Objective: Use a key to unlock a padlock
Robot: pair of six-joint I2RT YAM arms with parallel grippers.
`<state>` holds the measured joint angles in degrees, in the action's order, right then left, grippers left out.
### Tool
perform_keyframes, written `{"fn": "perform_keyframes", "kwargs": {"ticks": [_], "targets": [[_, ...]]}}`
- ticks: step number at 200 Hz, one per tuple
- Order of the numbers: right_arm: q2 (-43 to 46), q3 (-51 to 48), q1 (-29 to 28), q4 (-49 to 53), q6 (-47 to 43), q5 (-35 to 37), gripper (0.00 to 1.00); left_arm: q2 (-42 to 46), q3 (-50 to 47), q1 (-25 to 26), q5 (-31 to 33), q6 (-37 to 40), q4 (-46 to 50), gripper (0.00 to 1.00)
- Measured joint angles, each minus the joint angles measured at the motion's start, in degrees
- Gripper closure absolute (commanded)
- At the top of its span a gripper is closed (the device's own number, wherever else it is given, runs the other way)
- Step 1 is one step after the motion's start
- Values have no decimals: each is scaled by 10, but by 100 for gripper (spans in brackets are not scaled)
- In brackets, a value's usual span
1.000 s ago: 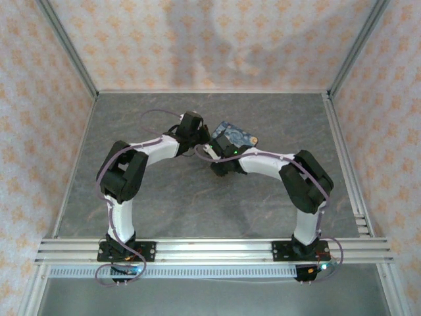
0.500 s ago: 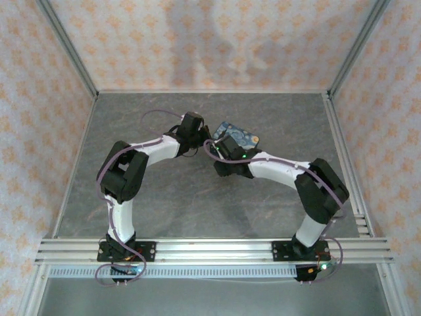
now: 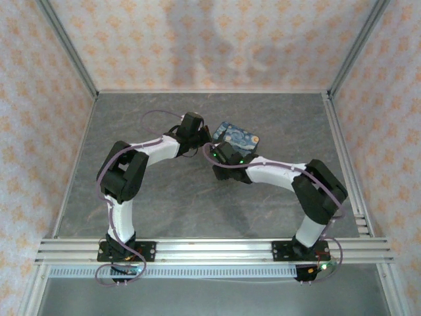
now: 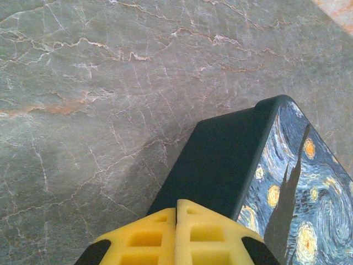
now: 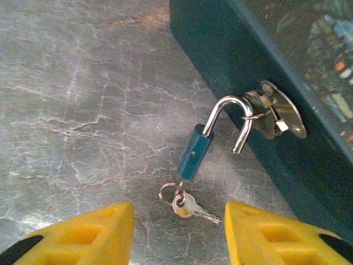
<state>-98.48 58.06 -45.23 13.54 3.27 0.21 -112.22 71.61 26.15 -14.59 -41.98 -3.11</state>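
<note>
Open-shackled padlock (image 5: 196, 150) hangs at the box (image 5: 231, 61) hasp (image 5: 276, 116) (key (image 5: 190, 208) beneath); right tool (image 5: 177, 232) released, left tool (image 4: 176, 212) clenched empty.

Padlock (image 5: 196, 150) hooked on the box (image 5: 220, 49) hasp (image 5: 278, 118), keys (image 5: 187, 207) just below it

my grippers: two, left gripper (image 4: 176, 208) and right gripper (image 5: 177, 210)
padlock (image 5: 196, 150): one
key (image 5: 190, 208): one that I can make out
ring (image 5: 167, 192): one
box (image 3: 237, 137): one
hasp (image 5: 276, 117): one
</note>
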Motion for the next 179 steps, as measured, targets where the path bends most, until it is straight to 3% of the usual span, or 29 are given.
{"fn": "perform_keyframes", "kwargs": {"ticks": [43,59,88,120,179], "targets": [[-53,3,0,-9,16,10,62,0,0,0,0,0,0,98],[-56,10,-4,-14,20,16,73,0,0,0,0,0,0,98],[-68,16,-4,-28,23,33,75,0,-1,0,0,0,0,98],[-78,26,-4,-35,24,56,100,0,-1,0,0,0,0,98],[-75,25,-4,-33,-45,78,100,0,-2,0,-1,0,0,100]]}}
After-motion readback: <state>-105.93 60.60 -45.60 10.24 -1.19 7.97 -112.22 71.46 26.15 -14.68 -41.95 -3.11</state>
